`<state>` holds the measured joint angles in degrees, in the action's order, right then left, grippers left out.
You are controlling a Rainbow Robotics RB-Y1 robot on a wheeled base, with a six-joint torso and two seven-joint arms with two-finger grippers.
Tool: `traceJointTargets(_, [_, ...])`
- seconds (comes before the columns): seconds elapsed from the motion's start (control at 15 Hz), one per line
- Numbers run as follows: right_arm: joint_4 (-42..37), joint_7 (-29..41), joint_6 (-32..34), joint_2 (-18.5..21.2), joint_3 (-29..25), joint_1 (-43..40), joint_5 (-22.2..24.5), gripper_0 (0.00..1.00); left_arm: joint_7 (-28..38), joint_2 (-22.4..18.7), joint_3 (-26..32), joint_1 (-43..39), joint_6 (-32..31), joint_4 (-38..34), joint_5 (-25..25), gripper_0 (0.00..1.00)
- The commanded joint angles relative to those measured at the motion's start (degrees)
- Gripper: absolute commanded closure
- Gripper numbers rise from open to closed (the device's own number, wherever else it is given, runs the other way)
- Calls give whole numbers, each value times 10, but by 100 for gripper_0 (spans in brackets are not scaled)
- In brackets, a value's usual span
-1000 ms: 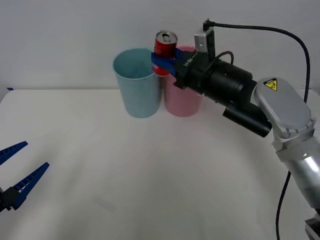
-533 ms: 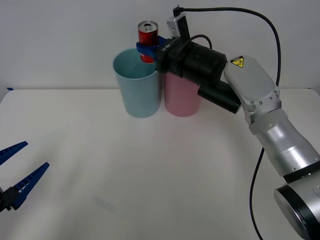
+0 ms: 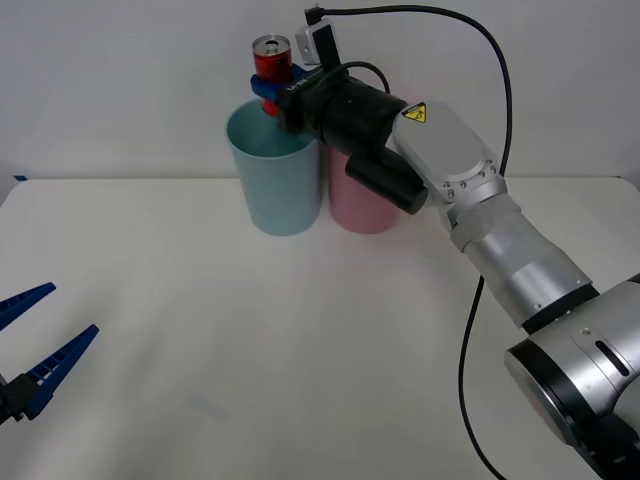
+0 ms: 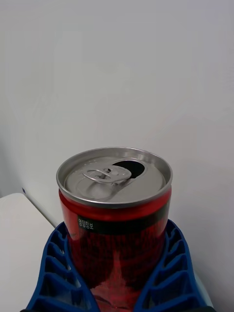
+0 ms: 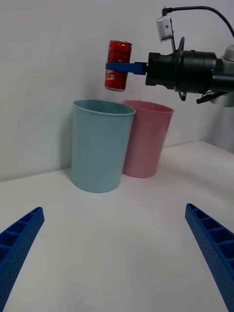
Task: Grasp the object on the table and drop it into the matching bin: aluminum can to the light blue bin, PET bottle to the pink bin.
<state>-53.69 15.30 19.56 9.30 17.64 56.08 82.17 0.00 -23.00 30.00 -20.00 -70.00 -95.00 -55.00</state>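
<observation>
I hold the aluminum can (image 3: 270, 62) upright in my right gripper (image 3: 268, 88), the blue ribbed fingers (image 4: 58, 273) closed on its red body, silver top with pull tab up. The can hangs above the light blue bin (image 3: 274, 168), over its far rim I judge, with the pink bin (image 3: 362, 205) touching beside. Both bins are smooth tapered plastic. My left gripper (image 3: 25, 350) waits open, well above the white table (image 3: 300, 350).

Red aluminum can (image 3: 270, 62) upright, opened, above light blue bin (image 3: 275, 170) beside pink bin (image 3: 362, 205).
</observation>
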Motion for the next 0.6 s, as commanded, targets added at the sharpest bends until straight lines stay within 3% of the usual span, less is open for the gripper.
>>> traceJointTargets(0.07, [4,0,-44,-5,30,3,-14,98,0,0,0,0,0,0,0,0])
traceJointTargets(0.27, [3,-1,-44,-7,31,2,-15,93,0,0,0,0,0,0,0,0])
traceJointTargets(0.33, [3,-1,-45,-7,31,2,-15,62,0,0,0,0,0,0,0,0])
traceJointTargets(0.4, [3,-1,-48,-7,31,3,-15,8,0,0,0,0,0,0,0,0])
traceJointTargets(0.47, [3,-2,-50,-7,31,3,-15,0,0,0,0,0,0,0,0,0])
traceJointTargets(0.6, [3,-3,-51,-7,31,3,-15,0,0,0,0,0,0,0,0,0])
